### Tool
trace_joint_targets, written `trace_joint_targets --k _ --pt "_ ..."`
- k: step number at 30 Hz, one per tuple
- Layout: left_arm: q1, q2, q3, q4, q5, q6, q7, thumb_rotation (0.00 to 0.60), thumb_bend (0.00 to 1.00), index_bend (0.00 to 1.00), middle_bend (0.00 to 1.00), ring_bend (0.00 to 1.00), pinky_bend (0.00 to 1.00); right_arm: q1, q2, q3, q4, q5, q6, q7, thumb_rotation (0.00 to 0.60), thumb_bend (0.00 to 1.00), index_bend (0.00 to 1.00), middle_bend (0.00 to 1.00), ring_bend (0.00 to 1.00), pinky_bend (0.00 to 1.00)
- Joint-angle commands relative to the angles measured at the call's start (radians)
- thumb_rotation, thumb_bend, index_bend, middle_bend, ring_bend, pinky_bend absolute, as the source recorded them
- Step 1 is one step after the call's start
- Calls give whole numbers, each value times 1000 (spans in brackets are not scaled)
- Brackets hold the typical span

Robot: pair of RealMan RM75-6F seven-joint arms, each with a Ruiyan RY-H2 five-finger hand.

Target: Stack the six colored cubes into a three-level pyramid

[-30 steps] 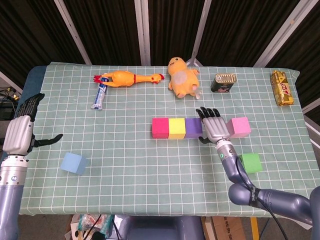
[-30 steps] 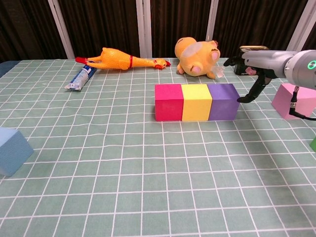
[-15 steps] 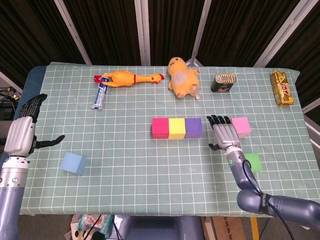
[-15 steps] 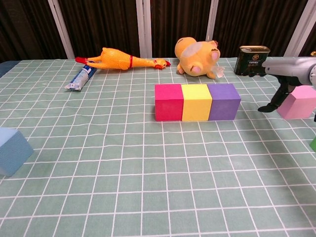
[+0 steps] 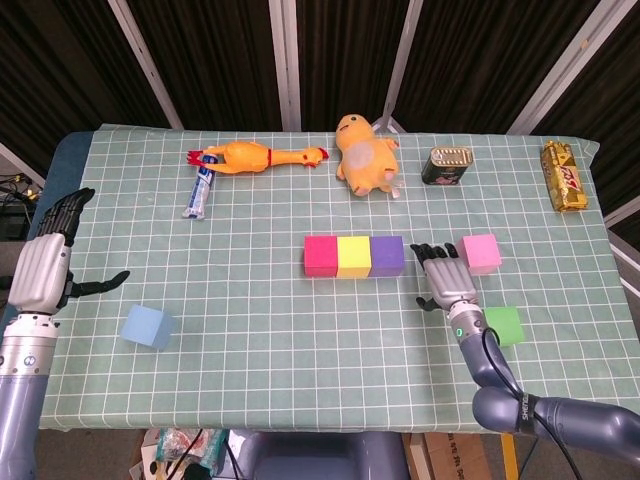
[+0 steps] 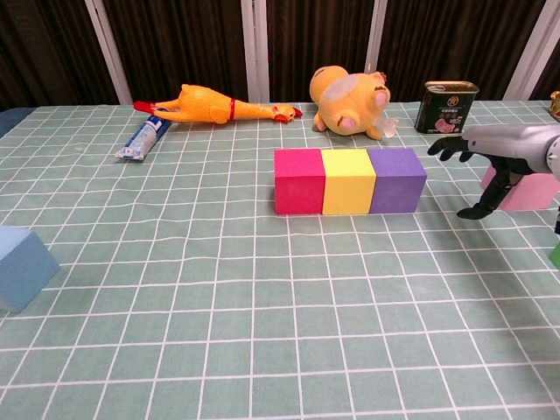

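Magenta, yellow, purple cubes (image 5: 354, 256) touch in a row; both hands' fingers spread, empty.

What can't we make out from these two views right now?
- Green cube: in the chest view only a sliver shows at the right edge.
- Pink cube: in the chest view partly behind the right robot hand.
- Left robot hand: absent from the chest view.
- Tin can label: too small to read in either view.
- Blue cube: cut by the chest view's left edge.
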Motion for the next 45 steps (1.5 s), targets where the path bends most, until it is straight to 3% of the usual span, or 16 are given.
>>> trace_joint_targets --k 1,45 --pt "-1 -1 0 0 -1 -1 0 600 68 0 37 3 52 -1 -6 -3 6 5 -4 -3 600 313 88 132 129 15" --pt "-3 1 -2 10 -11 -12 -10 600 68 0 37 3 52 27 -64 6 17 32 0 -63 600 313 89 131 130 15"
